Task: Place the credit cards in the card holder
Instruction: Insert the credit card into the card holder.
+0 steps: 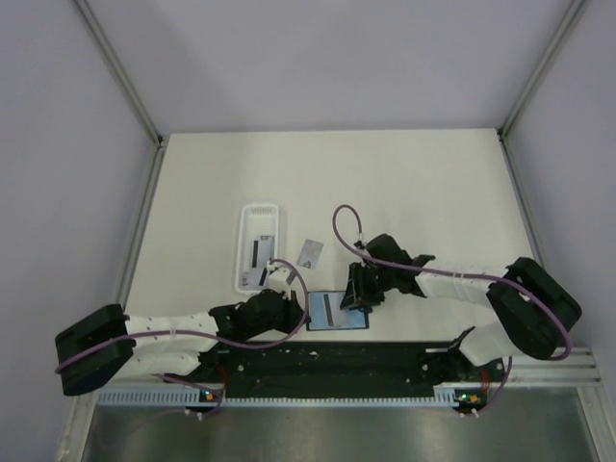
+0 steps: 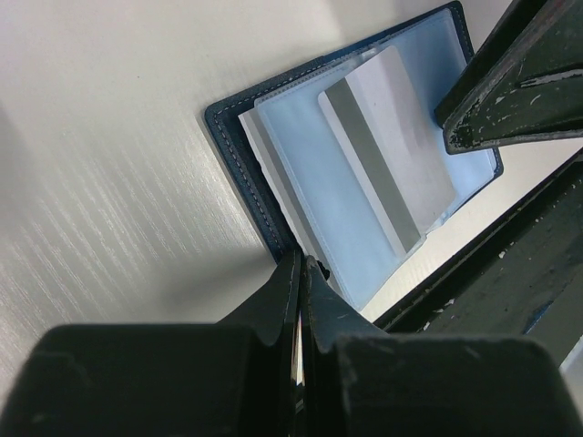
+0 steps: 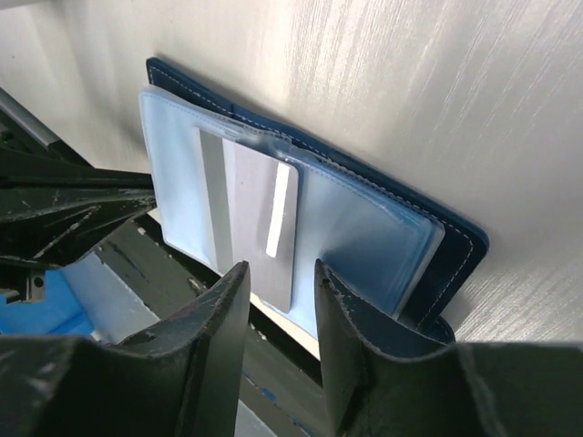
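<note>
Inserting step. R gripper (image 3: pixel 281 273) part-open, nothing held. Credit card (image 3: pixel 241 209) just ahead betw. tips, seemingly partway into card holder (image 3: pixel 460 244) sleeve. L gripper (image 2: pixel 301 266) shut at holder corner. Next: needs gentle push to seat card fully.

Grey card (image 2: pixel 401 155) atop open navy holder (image 2: pixel 310 182)

From above, the right gripper (image 1: pixel 358 300) hides the card holder's (image 1: pixel 332 313) upper right corner. The cards (image 1: pixel 255 254) in the tray (image 1: pixel 260 208) are too small to count.

card holder (image 1: pixel 345 318) open, near edge | card (image 1: pixel 310 253) loose beside tray (image 1: pixel 262 219)
</note>
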